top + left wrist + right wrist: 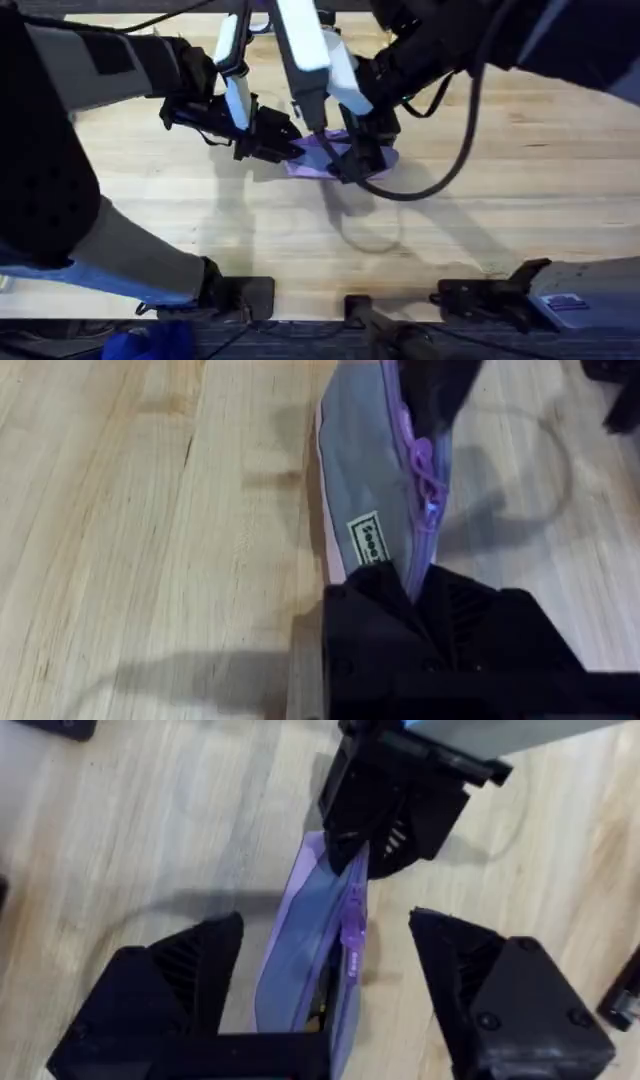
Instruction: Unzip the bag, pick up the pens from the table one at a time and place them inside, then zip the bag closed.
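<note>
The lavender bag (312,164) lies in the middle of the table (540,170), its grey-blue side panel (372,480) facing up. My left gripper (415,585) is shut on one end of the bag, right at the end of the purple zipper (420,460). In the overhead view the left gripper (285,148) sits at the bag's left end. My right gripper (325,925) stands open with one finger on each side of the bag (300,920), over its other end. The right gripper (355,160) covers the bag's right part from above. A pen is partly in view at the right edge of the right wrist view.
A black cable (440,185) hangs from the right arm and loops over the wood just right of the bag. Both arm bases (500,295) sit at the near edge. Bare table stretches to the right and in front of the bag.
</note>
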Controlling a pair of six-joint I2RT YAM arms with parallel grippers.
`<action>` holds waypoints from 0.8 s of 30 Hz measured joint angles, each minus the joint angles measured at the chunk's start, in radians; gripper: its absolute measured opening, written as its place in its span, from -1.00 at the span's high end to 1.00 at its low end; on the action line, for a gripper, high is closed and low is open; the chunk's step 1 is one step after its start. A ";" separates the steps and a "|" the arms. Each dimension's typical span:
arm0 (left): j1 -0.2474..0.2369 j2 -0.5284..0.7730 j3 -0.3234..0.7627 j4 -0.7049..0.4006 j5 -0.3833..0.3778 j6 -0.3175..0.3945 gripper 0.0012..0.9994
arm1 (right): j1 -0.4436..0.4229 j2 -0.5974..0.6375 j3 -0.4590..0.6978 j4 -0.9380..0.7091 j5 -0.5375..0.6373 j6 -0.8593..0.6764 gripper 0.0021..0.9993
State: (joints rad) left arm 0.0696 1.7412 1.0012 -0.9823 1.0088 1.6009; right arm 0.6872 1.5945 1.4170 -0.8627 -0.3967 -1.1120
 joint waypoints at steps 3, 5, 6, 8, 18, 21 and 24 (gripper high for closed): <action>0.000 0.000 0.000 0.000 0.000 0.000 0.92 | 0.000 0.031 0.000 0.001 0.009 0.000 -0.99; 0.000 0.000 0.000 0.000 0.000 0.000 0.92 | 0.000 0.054 0.000 0.001 0.013 0.000 -0.99; 0.000 0.000 0.000 0.000 0.000 0.000 0.92 | 0.000 0.065 0.000 0.002 0.015 0.000 -0.99; 0.000 0.000 0.000 0.000 0.000 0.000 0.92 | 0.000 0.085 0.000 0.006 0.015 0.000 -0.99; 0.000 0.000 0.000 0.000 0.000 0.000 0.91 | -0.012 0.129 0.001 0.055 0.016 0.000 -0.96; 0.000 0.000 0.000 0.000 0.000 0.000 0.92 | -0.022 0.129 0.001 0.054 0.016 0.000 -0.82; 0.000 0.000 0.000 0.000 0.000 0.000 0.92 | -0.036 0.129 0.001 0.054 0.016 0.000 -0.69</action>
State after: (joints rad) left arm 0.0696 1.7412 1.0012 -0.9825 1.0088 1.6009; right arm 0.6509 1.7233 1.4181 -0.8085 -0.3809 -1.1122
